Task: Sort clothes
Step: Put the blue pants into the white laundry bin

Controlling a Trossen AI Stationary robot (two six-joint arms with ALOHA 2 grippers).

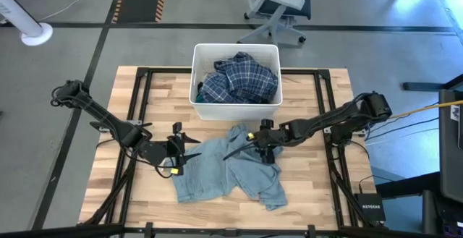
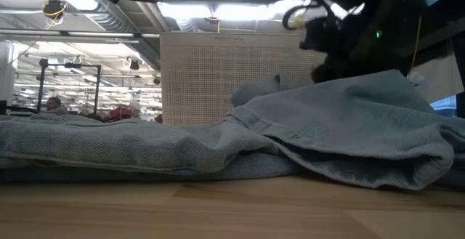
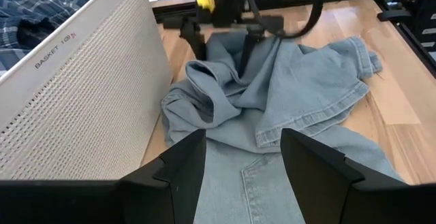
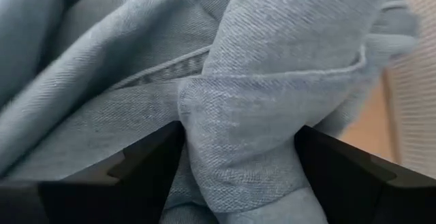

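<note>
A light blue denim garment lies crumpled on the wooden table in front of the white bin. Blue plaid shirts lie inside the bin. My right gripper is down on the denim's far middle part, open around a bunch of it. My left gripper is open at the denim's left edge. In the left wrist view its fingers stand over the cloth; they do not touch it. That view also shows my right gripper farther off. My right gripper has a thick bunched fold of the denim between its two fingers, several layers. The fingers come from above, slanting down from the table's right. The fold stands up a little under the gripper; the rest of the garment lies slack on the table.
The white bin's perforated wall stands just beyond the denim, close to both grippers. Black frame rails run along the table's sides. Bare wood lies near the front and right of the garment.
</note>
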